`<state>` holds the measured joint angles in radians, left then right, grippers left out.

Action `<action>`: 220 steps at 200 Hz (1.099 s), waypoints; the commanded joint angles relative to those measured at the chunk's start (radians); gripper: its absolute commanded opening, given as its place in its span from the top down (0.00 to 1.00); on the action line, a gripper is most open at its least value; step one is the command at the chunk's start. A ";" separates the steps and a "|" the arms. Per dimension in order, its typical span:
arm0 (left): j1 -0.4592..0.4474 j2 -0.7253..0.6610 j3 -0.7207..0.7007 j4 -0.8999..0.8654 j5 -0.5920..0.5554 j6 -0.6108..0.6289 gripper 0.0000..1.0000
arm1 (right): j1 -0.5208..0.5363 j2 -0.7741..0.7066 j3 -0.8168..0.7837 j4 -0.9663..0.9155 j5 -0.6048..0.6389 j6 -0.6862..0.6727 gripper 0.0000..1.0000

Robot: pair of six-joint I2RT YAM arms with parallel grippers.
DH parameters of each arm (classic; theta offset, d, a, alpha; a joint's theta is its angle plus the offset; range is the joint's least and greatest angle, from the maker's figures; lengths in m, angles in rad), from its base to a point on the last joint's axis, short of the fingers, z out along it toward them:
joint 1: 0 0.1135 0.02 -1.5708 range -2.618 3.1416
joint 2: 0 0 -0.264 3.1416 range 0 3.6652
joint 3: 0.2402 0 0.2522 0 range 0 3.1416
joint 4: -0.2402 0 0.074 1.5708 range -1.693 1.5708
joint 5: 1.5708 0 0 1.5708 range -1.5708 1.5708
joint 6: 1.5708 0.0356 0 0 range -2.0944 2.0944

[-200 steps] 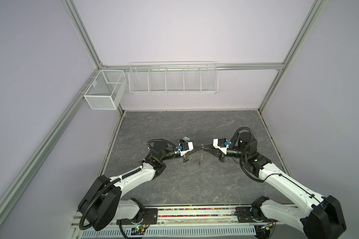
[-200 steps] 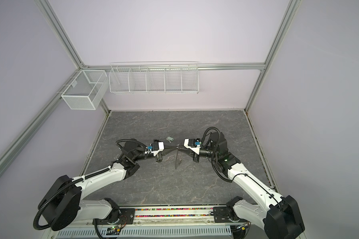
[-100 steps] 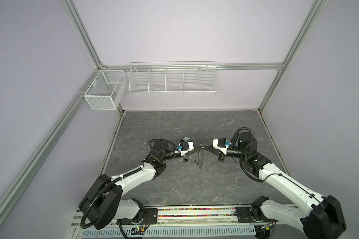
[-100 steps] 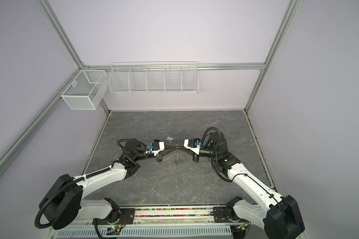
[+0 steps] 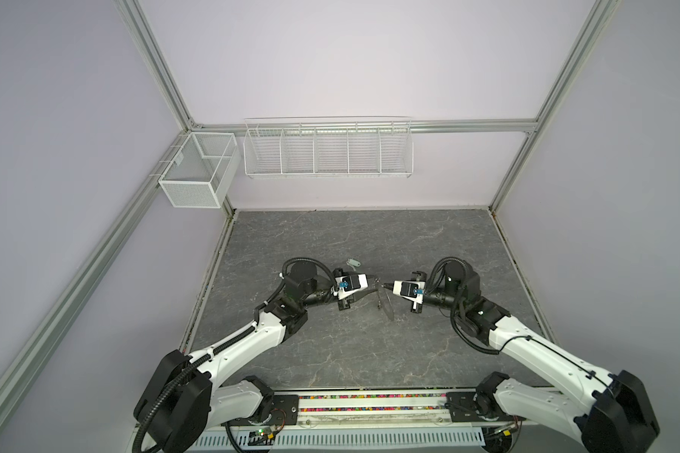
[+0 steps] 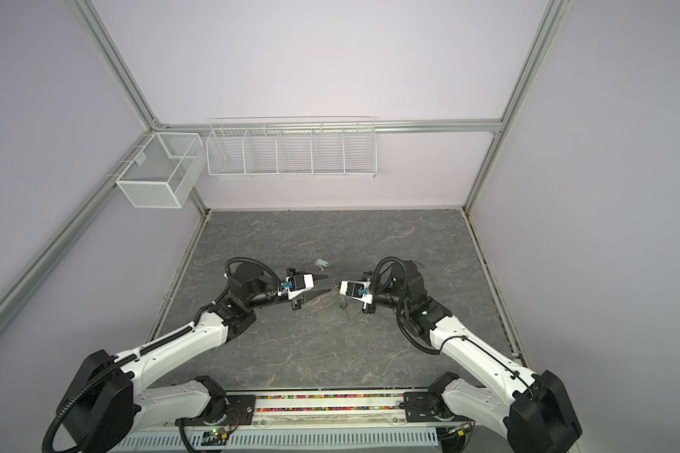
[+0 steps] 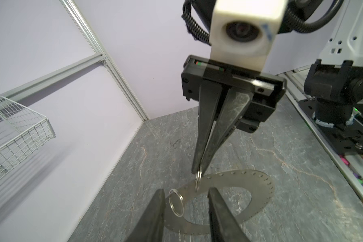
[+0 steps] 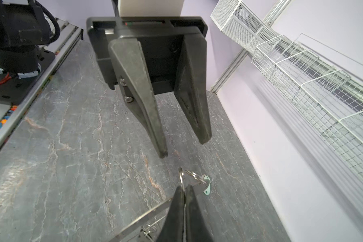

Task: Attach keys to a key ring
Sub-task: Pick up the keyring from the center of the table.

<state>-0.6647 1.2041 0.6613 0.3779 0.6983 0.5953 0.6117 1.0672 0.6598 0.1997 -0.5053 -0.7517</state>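
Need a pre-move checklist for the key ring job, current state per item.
1. Grip: right gripper shut on the wire loop of the key ring: ok.
2. Ring hanging from that grip: ok.
3. Jaws of left gripper open: ok.
4. Left fingers clear of the ring: open, not touching it.
5. The pale-tag key lying free on the table: ok.
6. Whereabouts of the black-tag key: cannot tell.
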 commanded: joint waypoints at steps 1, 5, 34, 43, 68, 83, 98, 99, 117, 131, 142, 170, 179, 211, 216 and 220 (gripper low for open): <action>0.001 -0.016 0.038 -0.134 -0.040 0.104 0.65 | 0.024 -0.004 -0.007 0.029 0.068 -0.107 0.93; 0.001 -0.016 0.041 -0.146 -0.044 0.112 0.65 | 0.029 -0.002 -0.007 0.029 0.072 -0.113 0.93; 0.002 -0.025 0.047 -0.183 -0.085 0.110 0.65 | 0.048 0.002 -0.012 0.042 0.122 -0.155 0.93; 0.002 -0.030 0.051 -0.182 -0.113 0.070 0.66 | 0.052 0.003 -0.014 0.045 0.135 -0.165 0.93; 0.004 -0.021 0.088 -0.223 -0.264 -0.094 0.65 | 0.059 0.011 -0.020 0.054 0.160 -0.180 0.93; 0.004 -0.004 0.135 -0.273 -0.405 -0.211 0.63 | 0.059 0.015 -0.019 0.041 0.177 -0.186 0.93; 0.014 0.037 0.203 -0.350 -0.533 -0.315 0.57 | 0.056 0.014 -0.017 0.020 0.207 -0.187 0.93; 0.016 0.041 0.208 -0.357 -0.538 -0.321 0.57 | 0.056 0.014 -0.016 0.019 0.209 -0.188 0.93; 0.059 0.139 0.338 -0.524 -0.524 -0.416 0.46 | 0.051 0.021 -0.007 -0.022 0.253 -0.183 0.93; 0.100 0.250 0.444 -0.626 -0.519 -0.524 0.46 | 0.046 0.022 -0.003 -0.033 0.276 -0.169 0.93; 0.137 0.345 0.528 -0.697 -0.475 -0.596 0.47 | 0.038 0.016 -0.001 -0.040 0.288 -0.155 0.93; 0.201 0.580 0.725 -0.858 -0.351 -0.688 0.48 | 0.026 -0.011 -0.002 -0.071 0.301 -0.140 0.93; 0.209 0.646 0.782 -0.898 -0.349 -0.727 0.50 | 0.022 -0.020 -0.002 -0.085 0.305 -0.138 0.93; 0.215 0.790 0.878 -0.911 -0.406 -0.848 0.52 | 0.022 -0.040 -0.003 -0.133 0.304 -0.123 0.93; 0.217 0.808 0.893 -0.917 -0.418 -0.861 0.53 | 0.023 -0.042 -0.005 -0.137 0.303 -0.119 0.93; 0.217 0.822 0.905 -0.919 -0.426 -0.865 0.54 | 0.022 -0.045 -0.007 -0.137 0.302 -0.116 0.93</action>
<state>-0.4496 1.9697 1.4864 -0.4477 0.2913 -0.1371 0.6369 1.0531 0.6571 0.0822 -0.2012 -0.8902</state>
